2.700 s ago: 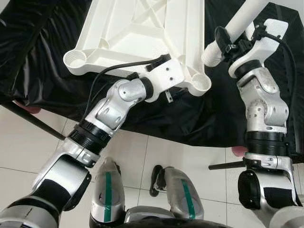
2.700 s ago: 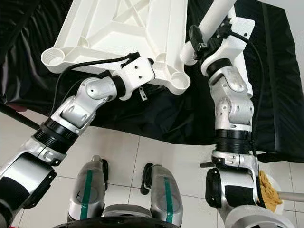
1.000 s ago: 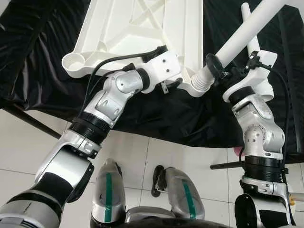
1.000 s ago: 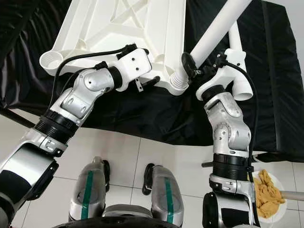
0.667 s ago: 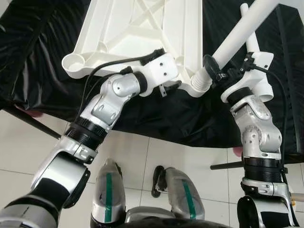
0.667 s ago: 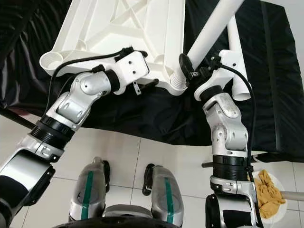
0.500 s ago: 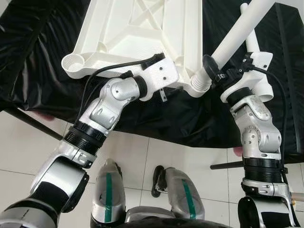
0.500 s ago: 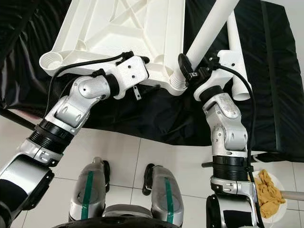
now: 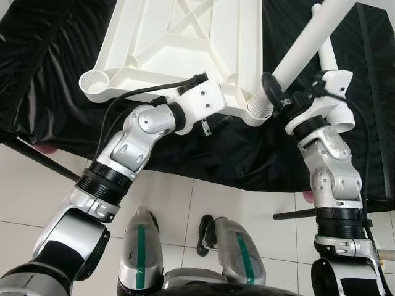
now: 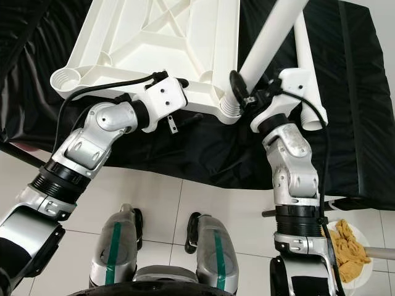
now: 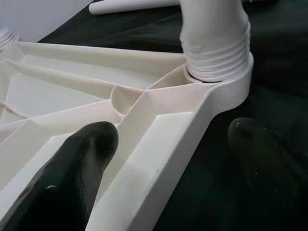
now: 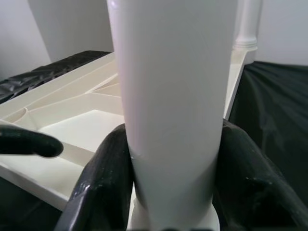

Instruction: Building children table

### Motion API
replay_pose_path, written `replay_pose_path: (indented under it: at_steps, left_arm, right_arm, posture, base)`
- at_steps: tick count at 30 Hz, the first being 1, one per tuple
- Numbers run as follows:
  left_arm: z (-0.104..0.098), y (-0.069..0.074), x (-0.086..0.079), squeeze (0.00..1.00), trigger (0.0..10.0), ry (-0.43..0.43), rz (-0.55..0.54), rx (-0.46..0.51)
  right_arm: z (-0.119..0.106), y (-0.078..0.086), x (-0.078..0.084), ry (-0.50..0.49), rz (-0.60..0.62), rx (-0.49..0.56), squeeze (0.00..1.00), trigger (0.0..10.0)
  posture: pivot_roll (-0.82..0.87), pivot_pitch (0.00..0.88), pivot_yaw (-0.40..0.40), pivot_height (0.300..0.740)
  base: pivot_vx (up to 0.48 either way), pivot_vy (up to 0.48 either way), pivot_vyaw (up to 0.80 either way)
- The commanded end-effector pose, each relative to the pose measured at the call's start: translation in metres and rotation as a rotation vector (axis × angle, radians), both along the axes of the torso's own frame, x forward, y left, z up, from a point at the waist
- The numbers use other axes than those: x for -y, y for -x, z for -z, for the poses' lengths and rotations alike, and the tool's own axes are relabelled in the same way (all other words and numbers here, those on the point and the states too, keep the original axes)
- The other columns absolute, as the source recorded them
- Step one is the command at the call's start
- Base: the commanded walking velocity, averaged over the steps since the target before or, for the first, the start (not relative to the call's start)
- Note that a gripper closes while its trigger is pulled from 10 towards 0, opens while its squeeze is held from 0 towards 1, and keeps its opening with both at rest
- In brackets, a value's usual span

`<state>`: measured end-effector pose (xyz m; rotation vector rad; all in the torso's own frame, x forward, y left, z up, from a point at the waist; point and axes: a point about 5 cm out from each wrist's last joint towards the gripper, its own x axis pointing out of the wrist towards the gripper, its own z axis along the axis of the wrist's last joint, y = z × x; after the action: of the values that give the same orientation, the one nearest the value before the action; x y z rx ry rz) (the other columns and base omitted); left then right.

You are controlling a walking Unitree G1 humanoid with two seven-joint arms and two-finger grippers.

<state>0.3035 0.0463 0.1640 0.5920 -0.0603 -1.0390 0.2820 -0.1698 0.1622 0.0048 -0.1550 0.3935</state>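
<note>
The white plastic table top lies upside down on a black cloth. My right gripper is shut on a white table leg, gripping it low down. The leg's ribbed end sits in the socket at the top's near right corner, and the leg leans up and to the right. My left gripper is open and straddles the near rim just left of that corner, one finger inside the frame and one over the cloth. The near left corner socket is empty.
A second white leg lies on the black cloth behind my right wrist. The cloth hangs over the near edge of its support above a tiled floor. A black bar slants at the left. A white basin with a crumpled yellowish cloth sits on the floor at right.
My right gripper swung the leg left and set its ribbed end into the near right corner socket, then tilted it more upright. My left gripper drew back slightly along the rim.
</note>
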Motion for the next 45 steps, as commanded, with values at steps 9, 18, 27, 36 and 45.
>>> replay_pose_path:
  at_steps: [9,18,27,36,45]
  left_arm:
    - [-0.004,0.0,-0.003,0.0,10.0,0.003,-0.003,-0.001]
    - [-0.006,-0.001,-0.005,0.0,10.0,-0.001,-0.007,0.002]
    - [-0.007,-0.002,-0.007,0.0,10.0,-0.011,-0.015,0.014]
    - [-0.009,-0.003,-0.007,0.0,10.0,-0.012,-0.017,0.018]
    - [-0.009,-0.003,-0.009,0.0,10.0,-0.016,-0.028,0.026]
  right_arm:
    - [0.024,0.007,-0.002,0.037,-0.024,-0.072,0.0,10.0]
    - [0.033,0.005,0.003,-0.02,0.013,-0.131,0.0,10.0]
    - [0.037,-0.008,0.008,-0.06,0.074,-0.202,0.0,10.0]
    - [0.035,-0.013,0.004,-0.045,0.065,-0.205,0.0,10.0]
    - [0.028,-0.008,0.014,-0.018,0.001,-0.223,0.0,10.0]
  posture:
    - [0.09,0.113,-0.063,0.74]
    - [0.09,0.115,-0.058,0.74]
    - [0.1,0.113,-0.057,0.74]
    - [0.11,0.113,-0.06,0.74]
    - [0.11,0.109,-0.064,0.74]
  base:
    - [0.0,0.0,0.0]
    - [0.0,0.0,0.0]
    - [0.0,0.0,0.0]
    - [0.0,0.0,0.0]
    - [0.0,0.0,0.0]
